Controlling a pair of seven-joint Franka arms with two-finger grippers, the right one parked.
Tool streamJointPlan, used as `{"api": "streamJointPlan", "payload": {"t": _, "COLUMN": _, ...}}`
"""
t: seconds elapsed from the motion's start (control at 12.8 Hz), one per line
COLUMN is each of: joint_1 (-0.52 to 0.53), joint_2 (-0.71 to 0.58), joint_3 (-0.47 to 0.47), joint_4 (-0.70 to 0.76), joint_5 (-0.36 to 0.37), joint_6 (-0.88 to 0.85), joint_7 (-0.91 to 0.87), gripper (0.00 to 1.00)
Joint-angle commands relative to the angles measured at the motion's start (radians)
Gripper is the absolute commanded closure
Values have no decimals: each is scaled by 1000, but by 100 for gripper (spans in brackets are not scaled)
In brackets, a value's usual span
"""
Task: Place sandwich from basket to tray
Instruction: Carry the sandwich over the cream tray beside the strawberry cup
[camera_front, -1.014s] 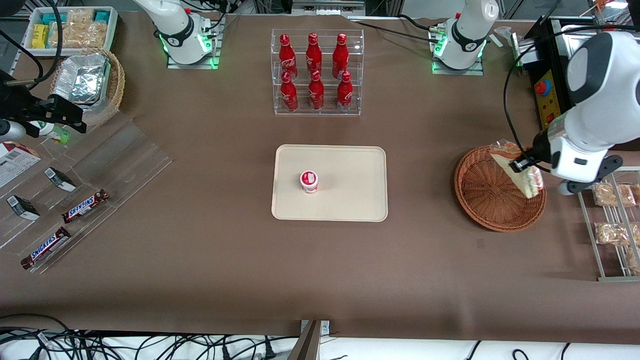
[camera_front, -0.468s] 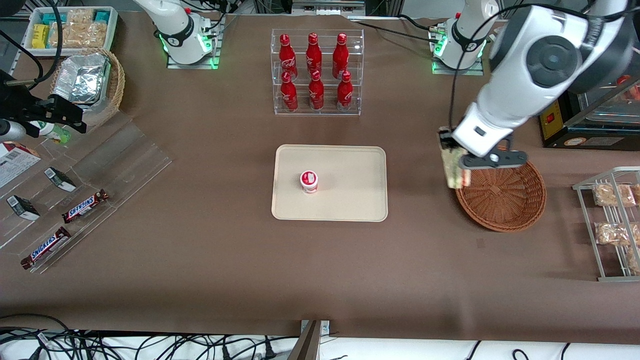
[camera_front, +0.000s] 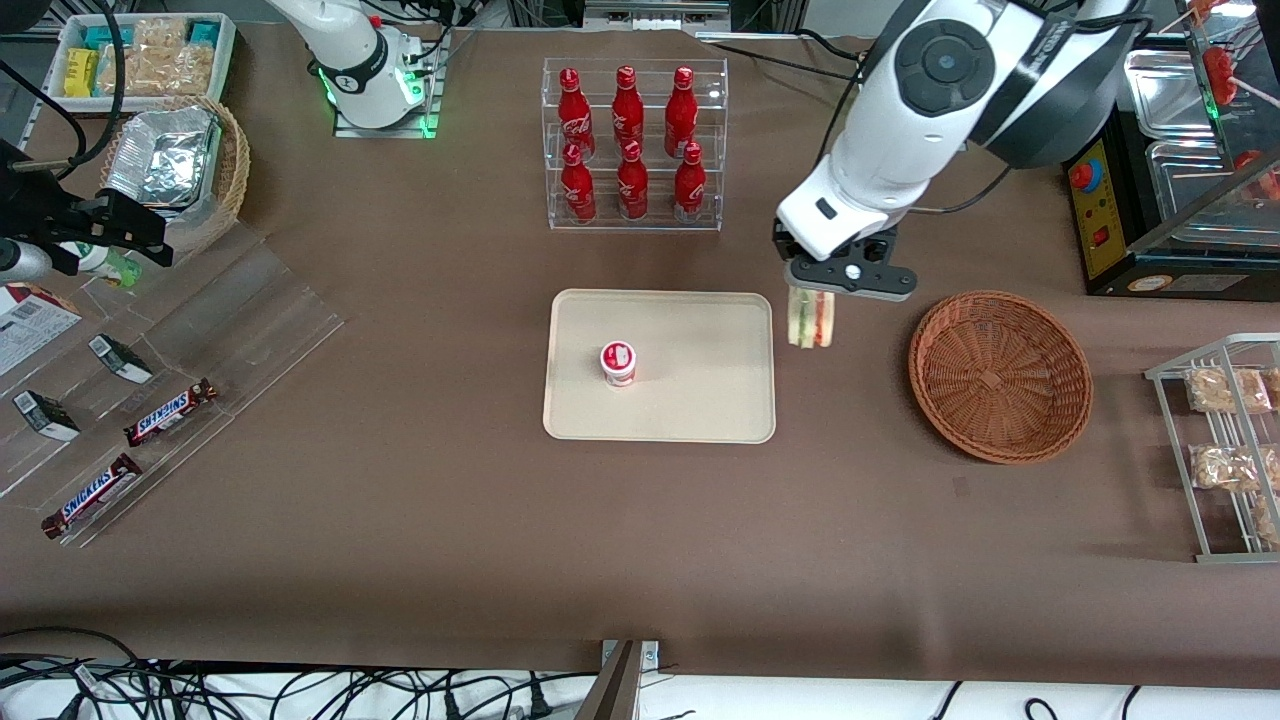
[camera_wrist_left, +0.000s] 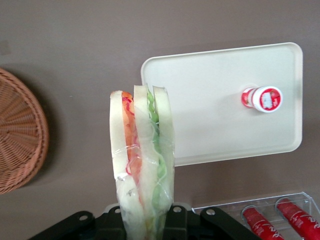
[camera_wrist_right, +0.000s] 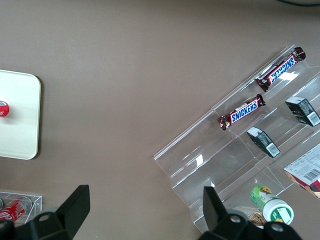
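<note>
Nearest the front camera, toward the parked arm's end of the table, two bars reading SNICKERS (camera_front: 92, 495) lie on clear acrylic steps (camera_front: 200, 330), with small dark boxes (camera_front: 45, 415) beside them. Farther in, the gripper (camera_front: 812, 292) hangs above the table, its fingers (camera_wrist_left: 177, 220) pinched on the sandwich (camera_front: 811, 318), which hangs point down in clear wrap, well clear of the brown cloth. It is out of the basket (camera_front: 1000, 375), which lies toward the working arm's end from the gripper, and not over the tray (camera_front: 700, 400), whose rim lies just beside it toward the parked arm. A small cup (camera_front: 618, 362) with a red and white lid, its writing unreadable, stands on the tray. Farther from the front camera than the gripper, six red bottles (camera_front: 628, 140) with white script stand in a clear rack (camera_front: 634, 225).
</note>
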Motion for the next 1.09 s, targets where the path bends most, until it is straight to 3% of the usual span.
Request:
{"api": "streamJointPlan", "payload": {"t": 0.0, "joint_1": 9, "joint_2": 55, "joint_3": -58, "joint_4": -12, "joint_5": 0, "joint_6": 85, "joint_7": -94, "gripper": 100}}
{"api": "streamJointPlan", "payload": {"t": 0.23, "joint_1": -25, "joint_2": 89, "joint_3": -69, "joint_4": -98, "joint_5": 29, "joint_6": 217, "joint_7": -131, "gripper": 100}}
{"api": "streamJointPlan", "payload": {"t": 0.39, "joint_1": -39, "joint_2": 123, "joint_3": -69, "joint_4": -154, "joint_5": 93, "joint_6": 300, "joint_7": -172, "gripper": 100}}
{"api": "streamJointPlan", "payload": {"t": 1.01, "joint_1": -106, "joint_2": 377, "joint_3": -63, "joint_4": -145, "joint_5": 480, "joint_6": 459, "joint_7": -441, "gripper": 100}}
